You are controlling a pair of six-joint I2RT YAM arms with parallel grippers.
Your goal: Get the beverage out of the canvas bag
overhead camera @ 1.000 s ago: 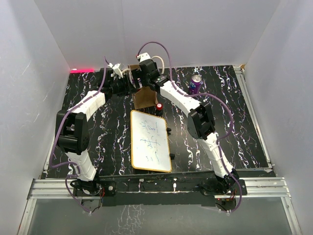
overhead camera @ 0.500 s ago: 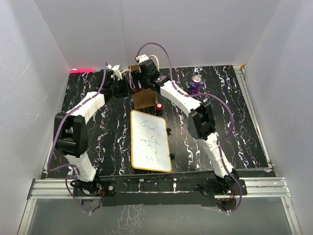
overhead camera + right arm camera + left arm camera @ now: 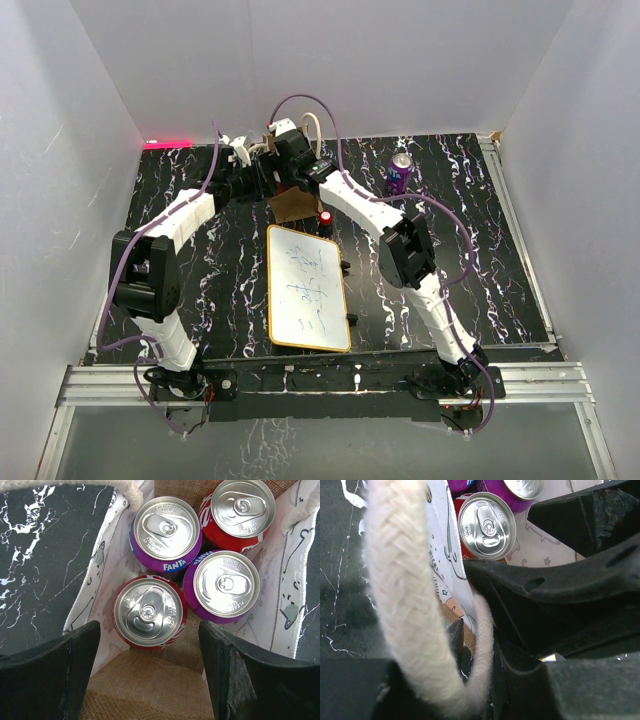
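The canvas bag (image 3: 293,203) stands at the back middle of the table, tan with a white printed lining (image 3: 285,580). Inside it stand several cans: a red one (image 3: 149,611) nearest my right fingers, a purple Fanta (image 3: 166,534), a second purple one (image 3: 225,585) and a second red one (image 3: 238,512). My right gripper (image 3: 150,675) is open just above the bag's mouth, one finger on each side of the near red can, touching nothing. My left gripper (image 3: 480,680) is shut on a cream handle (image 3: 400,580), holding that side of the bag open. The red can also shows in the left wrist view (image 3: 486,525).
A purple can (image 3: 401,172) stands on the table right of the bag. A yellow-framed whiteboard (image 3: 306,287) lies in front of the bag, with a small red object (image 3: 325,217) at its far right corner. White walls enclose the black marbled table (image 3: 480,250).
My right gripper has moved left and further over the bag's mouth. The left arm has shifted slightly and still holds the handle.
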